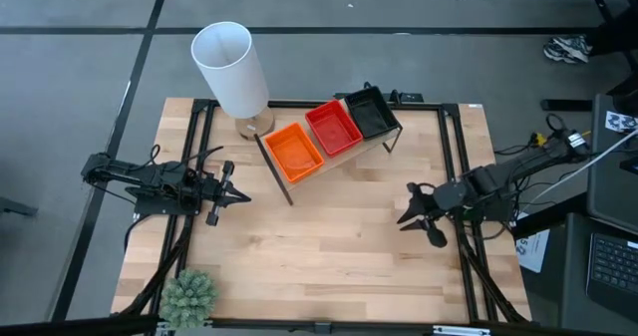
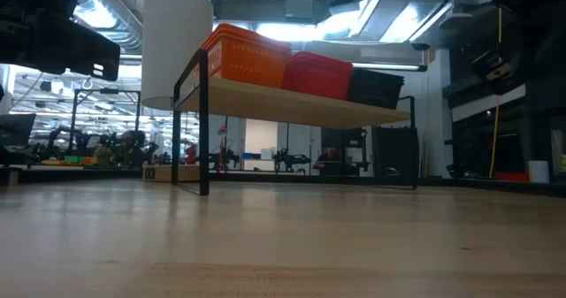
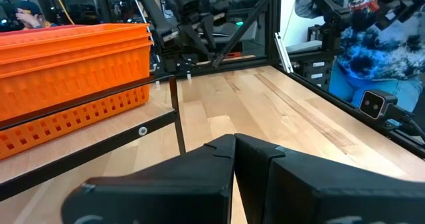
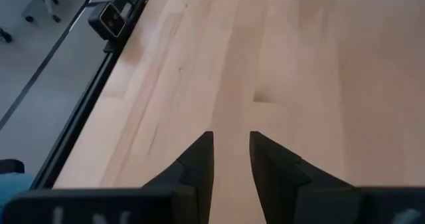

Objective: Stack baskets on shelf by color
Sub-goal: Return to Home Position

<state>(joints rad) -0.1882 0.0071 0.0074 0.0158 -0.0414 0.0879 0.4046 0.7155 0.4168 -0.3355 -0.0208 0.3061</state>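
Observation:
The shelf (image 1: 342,160) stands at the table's far middle, slanted. On its board rest three basket stacks in a row: orange (image 1: 294,149), red (image 1: 332,127) and black (image 1: 369,112). The low view shows the same stacks, orange (image 2: 248,57), red (image 2: 317,75) and black (image 2: 376,87), on the board (image 2: 292,103). My left gripper (image 1: 245,198) hovers shut near the table's left side and points toward the shelf; its wrist view shows the orange stack (image 3: 73,51) close ahead. My right gripper (image 1: 404,208) moves near the right side, open by a narrow gap (image 4: 231,141), over bare wood.
A tall white cylinder (image 1: 231,67) stands just left of the shelf at the far edge. A green spiky plant (image 1: 189,294) sits at the near left corner. Bare tabletop (image 1: 329,246) lies between the two arms. A person (image 3: 372,44) shows beyond the table in the left wrist view.

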